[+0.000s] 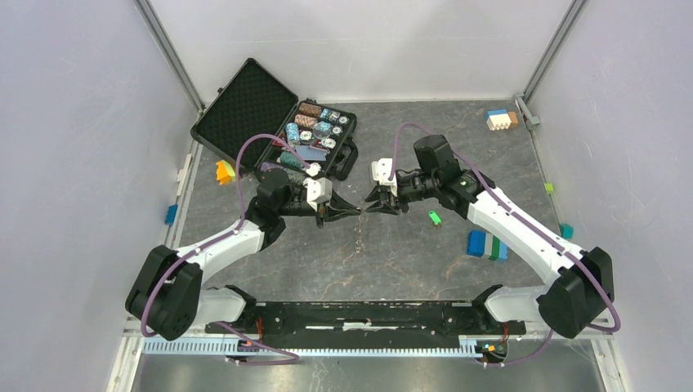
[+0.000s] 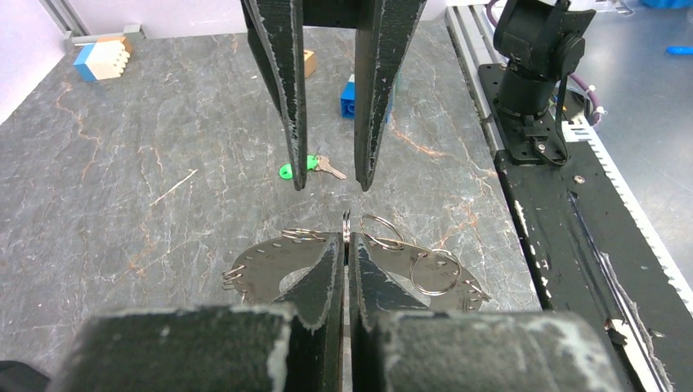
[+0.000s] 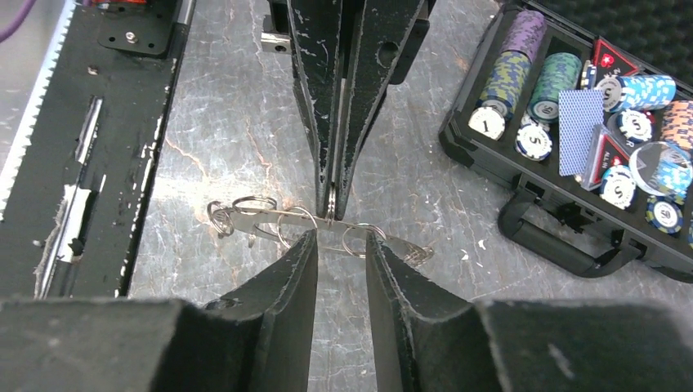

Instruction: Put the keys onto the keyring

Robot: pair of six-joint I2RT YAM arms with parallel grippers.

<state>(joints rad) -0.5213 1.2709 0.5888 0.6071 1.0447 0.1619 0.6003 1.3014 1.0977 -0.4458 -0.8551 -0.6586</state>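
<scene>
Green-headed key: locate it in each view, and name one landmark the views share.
Top external: green-headed key on the table, to picture-right of the right gripper.
Left wrist: mid-picture, partly behind a right gripper finger.
Right wrist: not in it.
Shared landmark: left gripper, shut on the keyring.

one green key, one keyring

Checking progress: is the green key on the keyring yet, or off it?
Off: the green key lies on the table, apart from the keyring.
</scene>
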